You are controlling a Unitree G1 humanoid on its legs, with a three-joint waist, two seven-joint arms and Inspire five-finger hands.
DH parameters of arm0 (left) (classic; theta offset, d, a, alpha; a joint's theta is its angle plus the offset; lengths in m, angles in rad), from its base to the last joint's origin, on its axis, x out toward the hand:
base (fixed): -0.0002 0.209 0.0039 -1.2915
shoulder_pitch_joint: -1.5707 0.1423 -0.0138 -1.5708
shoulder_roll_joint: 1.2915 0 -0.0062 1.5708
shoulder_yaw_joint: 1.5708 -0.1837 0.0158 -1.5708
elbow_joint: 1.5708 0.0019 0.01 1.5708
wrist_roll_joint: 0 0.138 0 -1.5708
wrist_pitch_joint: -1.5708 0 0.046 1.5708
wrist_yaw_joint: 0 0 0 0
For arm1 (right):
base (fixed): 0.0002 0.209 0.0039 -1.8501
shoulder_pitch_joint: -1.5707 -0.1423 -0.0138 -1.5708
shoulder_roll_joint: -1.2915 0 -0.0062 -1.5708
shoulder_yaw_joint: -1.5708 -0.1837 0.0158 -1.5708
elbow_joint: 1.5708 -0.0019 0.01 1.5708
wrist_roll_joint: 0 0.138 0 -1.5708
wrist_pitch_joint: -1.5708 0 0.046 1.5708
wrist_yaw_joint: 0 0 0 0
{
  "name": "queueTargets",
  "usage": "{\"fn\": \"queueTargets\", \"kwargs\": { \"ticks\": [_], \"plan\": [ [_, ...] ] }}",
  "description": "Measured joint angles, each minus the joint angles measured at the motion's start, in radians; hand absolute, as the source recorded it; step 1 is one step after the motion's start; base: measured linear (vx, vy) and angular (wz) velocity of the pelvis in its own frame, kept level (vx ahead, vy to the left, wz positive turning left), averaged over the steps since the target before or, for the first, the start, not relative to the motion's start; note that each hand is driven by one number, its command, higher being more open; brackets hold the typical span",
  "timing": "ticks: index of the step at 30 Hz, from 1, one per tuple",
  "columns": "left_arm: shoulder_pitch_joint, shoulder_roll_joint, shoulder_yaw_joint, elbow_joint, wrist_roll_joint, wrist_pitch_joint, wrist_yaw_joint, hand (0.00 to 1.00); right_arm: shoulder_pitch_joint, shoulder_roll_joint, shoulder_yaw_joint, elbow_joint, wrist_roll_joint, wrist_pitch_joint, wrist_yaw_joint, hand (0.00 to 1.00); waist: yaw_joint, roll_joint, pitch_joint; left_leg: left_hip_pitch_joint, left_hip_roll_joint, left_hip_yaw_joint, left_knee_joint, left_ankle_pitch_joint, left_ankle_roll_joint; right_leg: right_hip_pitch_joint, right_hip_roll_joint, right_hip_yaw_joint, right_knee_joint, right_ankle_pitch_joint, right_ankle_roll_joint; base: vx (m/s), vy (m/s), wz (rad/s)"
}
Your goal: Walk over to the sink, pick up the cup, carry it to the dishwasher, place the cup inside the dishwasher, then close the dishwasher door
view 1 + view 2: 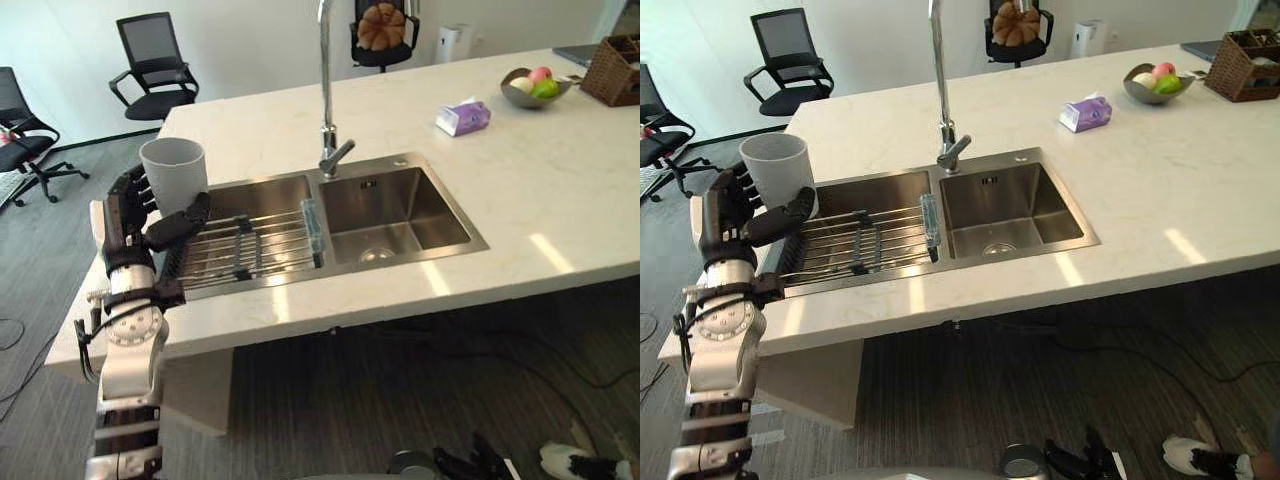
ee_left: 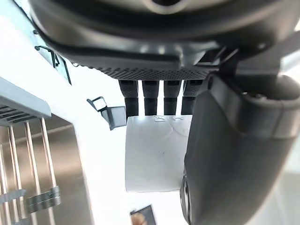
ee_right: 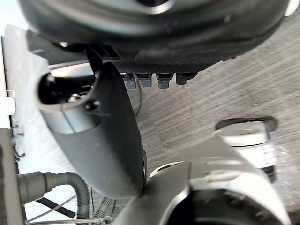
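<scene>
Left hand (image 1: 126,222), fingers straight, flanks the cup (image 1: 173,170) beside the sink (image 1: 400,205)

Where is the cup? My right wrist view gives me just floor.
Observer: The white cup stands upright on the counter, at the left end of the sink.
Operator: Is a hand near it?
Observer: The left hand brackets it, with straight fingers behind and the thumb in front.
Operator: What's in the sink?
Observer: A wire rack lies across the left basin.
</scene>
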Motion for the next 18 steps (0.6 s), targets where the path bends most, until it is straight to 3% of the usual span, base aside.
{"fn": "queueTargets", "kwargs": {
  "ticks": [2, 6, 13, 18],
  "plan": [
    [0.062, -0.04, 0.0, -0.077, -0.001, -0.011, 0.007, 0.0, 0.003, 0.03, -0.018, 0.0, -0.01, -0.016, -0.001, 1.0, 0.018, -0.004, -0.011, 0.009, 0.002, -0.011, 0.002, -0.009, 0.002, 0.027, 0.004, -0.011, -0.025, 0.006, 0.003, 0.01, 0.002, 0.17],
    [0.143, -0.101, -0.004, -0.208, -0.042, -0.067, 0.032, 0.0, 0.01, 0.061, -0.021, 0.0, -0.032, -0.067, -0.036, 1.0, 0.02, -0.009, -0.039, 0.005, 0.004, -0.03, 0.006, -0.017, 0.005, 0.06, 0.007, -0.03, -0.072, 0.021, 0.007, 0.03, 0.006, 0.13],
    [0.193, -0.173, -0.002, -0.331, -0.077, -0.242, 0.085, 0.0, 0.01, 0.094, -0.038, -0.003, -0.076, -0.078, -0.132, 1.0, 0.043, -0.013, -0.085, 0.001, -0.001, -0.046, 0.004, -0.027, 0.006, 0.097, 0.014, -0.052, -0.125, 0.033, 0.014, 0.06, 0.002, 0.07],
    [0.196, -0.188, -0.002, -0.331, -0.105, -0.266, 0.078, 0.0, 0.006, 0.098, -0.04, -0.003, -0.075, -0.072, -0.127, 1.0, 0.048, -0.015, -0.089, -0.009, -0.004, -0.08, 0.002, -0.027, 0.006, 0.117, 0.013, -0.084, -0.145, 0.033, 0.014, 0.04, -0.011, 0.2]
  ]
}}
